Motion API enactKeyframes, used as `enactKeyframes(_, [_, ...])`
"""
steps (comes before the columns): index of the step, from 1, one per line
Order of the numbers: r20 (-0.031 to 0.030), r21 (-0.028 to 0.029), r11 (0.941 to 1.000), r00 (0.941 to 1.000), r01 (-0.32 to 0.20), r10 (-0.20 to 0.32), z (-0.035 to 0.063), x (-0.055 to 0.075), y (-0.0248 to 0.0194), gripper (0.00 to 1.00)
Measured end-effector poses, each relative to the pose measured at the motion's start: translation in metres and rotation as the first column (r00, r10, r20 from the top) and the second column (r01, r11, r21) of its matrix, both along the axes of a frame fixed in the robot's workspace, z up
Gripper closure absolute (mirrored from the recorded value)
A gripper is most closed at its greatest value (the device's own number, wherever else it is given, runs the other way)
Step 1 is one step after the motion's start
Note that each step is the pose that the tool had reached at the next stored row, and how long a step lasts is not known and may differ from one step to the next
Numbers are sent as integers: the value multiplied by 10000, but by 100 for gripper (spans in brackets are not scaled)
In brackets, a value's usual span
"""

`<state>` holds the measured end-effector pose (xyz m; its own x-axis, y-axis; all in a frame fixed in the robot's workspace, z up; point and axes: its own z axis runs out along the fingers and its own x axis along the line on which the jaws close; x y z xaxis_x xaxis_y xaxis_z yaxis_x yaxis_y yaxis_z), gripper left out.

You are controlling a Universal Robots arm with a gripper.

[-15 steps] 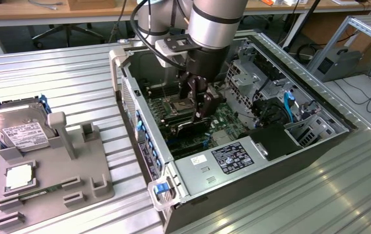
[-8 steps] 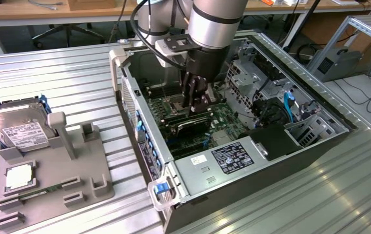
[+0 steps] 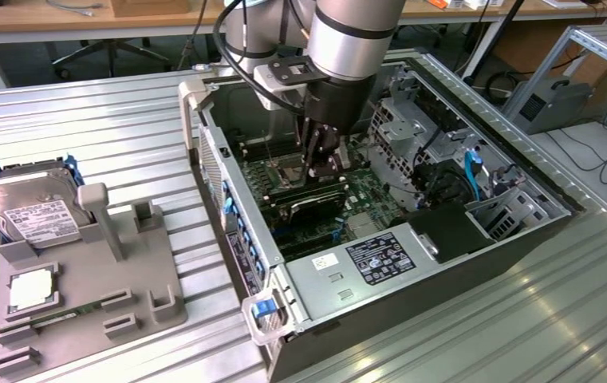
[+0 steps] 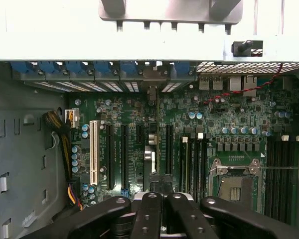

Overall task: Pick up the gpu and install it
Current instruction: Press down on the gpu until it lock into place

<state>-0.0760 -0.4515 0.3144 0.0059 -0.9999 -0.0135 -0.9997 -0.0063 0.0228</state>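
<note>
The gpu (image 3: 314, 206) stands on edge in a motherboard slot inside the open computer case (image 3: 205, 120), its dark cooler facing the exterior view's front. In the wrist view I look straight down on the gpu (image 4: 151, 154), a thin green strip running to the rear slot openings. My gripper (image 3: 321, 171) reaches down into the case and sits right at the card's upper edge. The black fingers (image 4: 149, 209) are pressed together, so my gripper (image 4: 162, 196) is shut; I cannot tell whether they pinch the card.
A grey parts holder (image 3: 122, 287) lies at the exterior view's left with a silver hard drive (image 3: 32, 215), a RAM stick (image 3: 58, 315) and a CPU (image 3: 32, 291). Drive cages (image 3: 415, 128) and blue cables (image 3: 471, 179) crowd the case's far side. An empty CPU socket (image 4: 235, 184) lies beside the card.
</note>
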Motion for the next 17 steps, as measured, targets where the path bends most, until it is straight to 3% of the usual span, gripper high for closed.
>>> enactKeyframes(7, [0,0,10000,10000,0,0,-1,0,0,89])
enactKeyframes(17, [21,4,10000,10000,-15,15,-193,-1,0,89])
